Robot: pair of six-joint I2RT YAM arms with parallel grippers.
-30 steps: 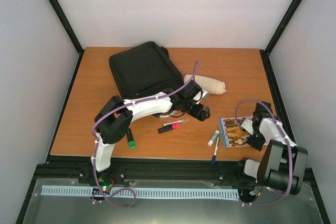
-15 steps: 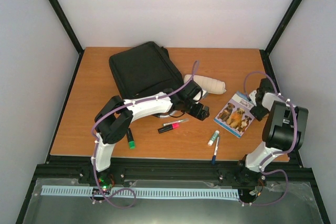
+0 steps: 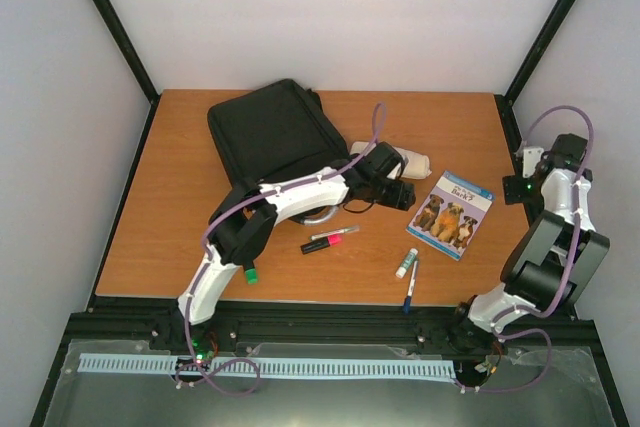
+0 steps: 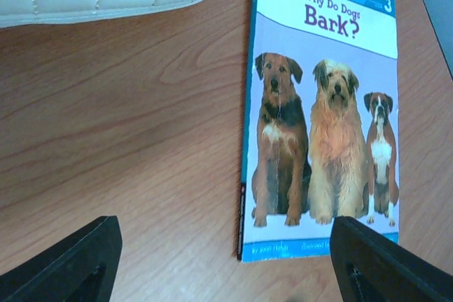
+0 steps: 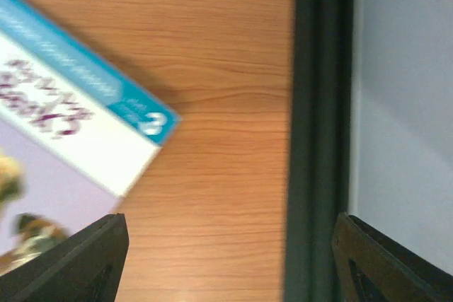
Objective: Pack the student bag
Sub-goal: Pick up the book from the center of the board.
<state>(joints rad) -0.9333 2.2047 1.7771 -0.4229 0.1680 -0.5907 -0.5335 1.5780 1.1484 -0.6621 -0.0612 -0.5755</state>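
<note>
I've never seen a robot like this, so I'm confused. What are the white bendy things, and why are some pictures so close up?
The white bendy things are robot arms: the left arm and the right arm, bolted to a table. One picture looks down from above. The two close-ups come from little cameras on the wrists; the dark wedges are fingers. The left gripper and right gripper are both open, holding nothing. On the table lie a black backpack, a white pouch, a dog book, a pink highlighter and a blue pen.

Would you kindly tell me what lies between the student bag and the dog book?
Top view: the white pencil pouch and the left gripper sit between the student bag and the dog book.
</note>
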